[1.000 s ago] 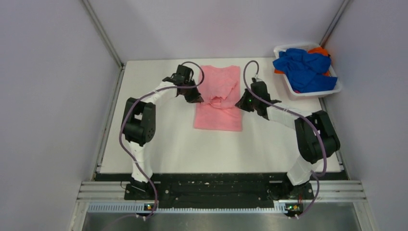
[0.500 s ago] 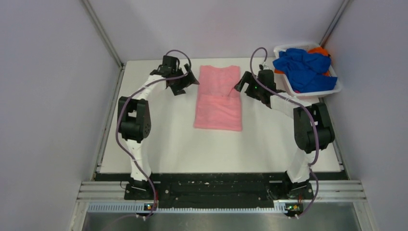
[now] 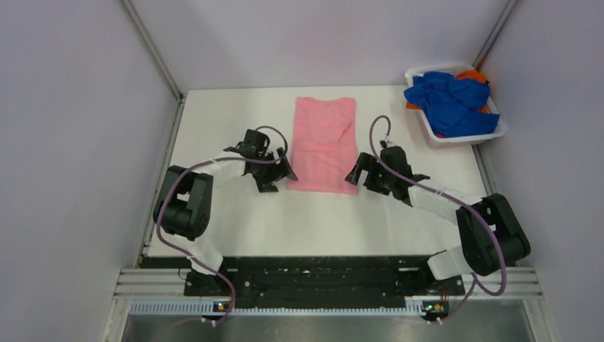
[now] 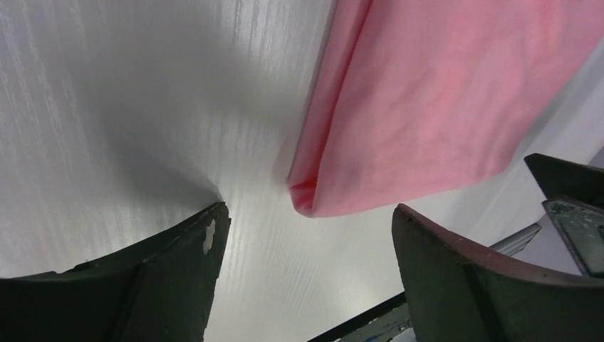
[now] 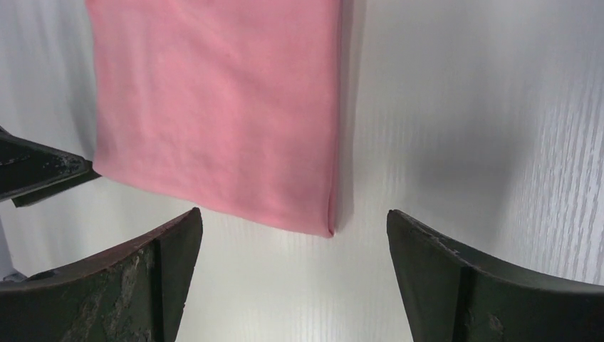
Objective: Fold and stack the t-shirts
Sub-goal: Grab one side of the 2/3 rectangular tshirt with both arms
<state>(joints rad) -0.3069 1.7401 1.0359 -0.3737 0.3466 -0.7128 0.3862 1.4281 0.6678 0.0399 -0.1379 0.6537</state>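
Note:
A light pink t-shirt [image 3: 325, 142] lies folded into a long strip down the middle of the white table. My left gripper [image 3: 280, 177] hovers open beside its near left corner; in the left wrist view that folded corner [image 4: 313, 192] sits just ahead of the gap between the fingers, with nothing between them. My right gripper [image 3: 360, 173] is open at the near right corner, which the right wrist view shows as the pink corner [image 5: 313, 214] just beyond the empty gap. Royal blue t-shirts [image 3: 450, 100] and an orange one [image 3: 471, 74] lie heaped in the basket.
The white plastic basket [image 3: 498, 130] stands at the table's far right corner. Grey walls close in the left, back and right sides. The black mounting rail [image 3: 320, 274] runs along the near edge.
Both grippers have opened and let go of the pink t-shirt at its far half, then drawn back toward the near edge to flank its near corners.

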